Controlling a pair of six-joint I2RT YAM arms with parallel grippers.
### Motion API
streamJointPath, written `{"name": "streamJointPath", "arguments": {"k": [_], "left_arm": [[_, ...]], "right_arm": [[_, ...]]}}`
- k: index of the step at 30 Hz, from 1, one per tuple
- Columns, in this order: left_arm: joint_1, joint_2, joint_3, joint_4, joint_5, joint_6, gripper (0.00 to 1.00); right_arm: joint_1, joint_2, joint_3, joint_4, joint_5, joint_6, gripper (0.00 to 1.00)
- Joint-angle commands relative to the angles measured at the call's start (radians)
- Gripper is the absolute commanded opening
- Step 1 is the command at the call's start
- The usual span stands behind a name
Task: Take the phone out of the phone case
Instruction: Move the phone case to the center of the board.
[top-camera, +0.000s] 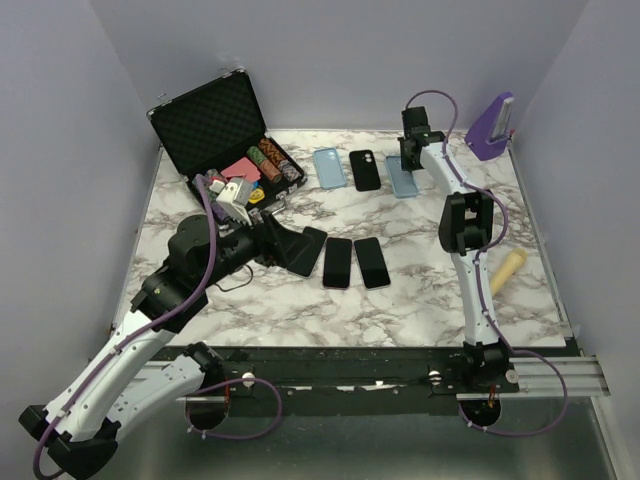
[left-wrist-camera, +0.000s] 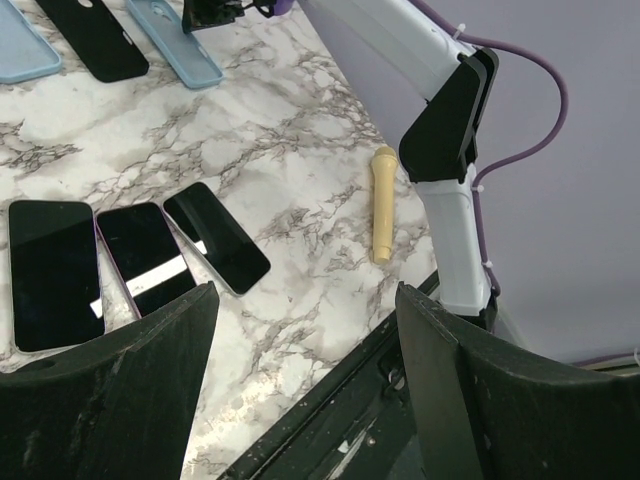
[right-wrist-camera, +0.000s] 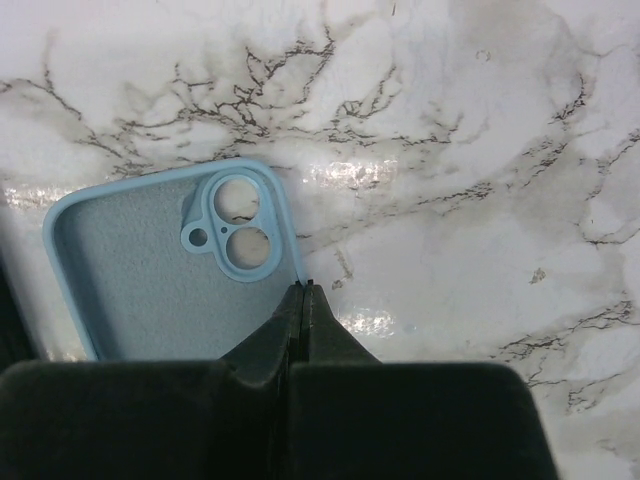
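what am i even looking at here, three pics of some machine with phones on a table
These are two robot arms bolted at the near edge of a marble table. One picture looks down from above; the other two come from cameras on each wrist.

On the table lie three bare phones, two blue cases, a black case, an open black briefcase of small items, a purple stand and a cream handle-like tool.

The left end effector is open and empty above the phones. The right end effector is shut, its tip at the rim of the empty blue case, pinching it.
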Motion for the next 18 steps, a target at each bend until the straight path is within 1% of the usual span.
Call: {"name": "streamJointPath", "arguments": {"k": [1, 8, 9, 13, 14, 15, 18], "left_arm": [[0.003, 0.003, 0.036, 0.005, -0.005, -0.009, 0.80], [0.003, 0.010, 0.044, 0.003, -0.005, -0.012, 0.80], [0.004, 0.013, 0.042, 0.005, -0.005, -0.012, 0.80], [0.003, 0.012, 0.047, 0.000, -0.008, -0.011, 0.80], [0.003, 0.012, 0.050, -0.001, -0.010, -0.009, 0.80], [0.004, 0.010, 0.053, -0.006, -0.013, -0.008, 0.80], [0.004, 0.007, 0.061, -0.013, -0.019, 0.002, 0.80]], "right_arm": [[-0.010, 0.069, 0.046, 0.090, 0.024, 0.128, 0.00], [-0.010, 0.071, 0.083, 0.116, 0.001, 0.166, 0.00], [-0.010, 0.063, 0.083, 0.113, -0.010, 0.168, 0.04], [-0.010, 0.002, 0.042, 0.104, -0.027, 0.171, 0.28], [-0.010, -0.016, 0.032, 0.100, -0.030, 0.163, 0.29], [-0.011, -0.042, 0.026, 0.090, -0.031, 0.154, 0.33], [-0.010, -0.119, 0.006, 0.066, -0.028, 0.111, 0.48]]}}
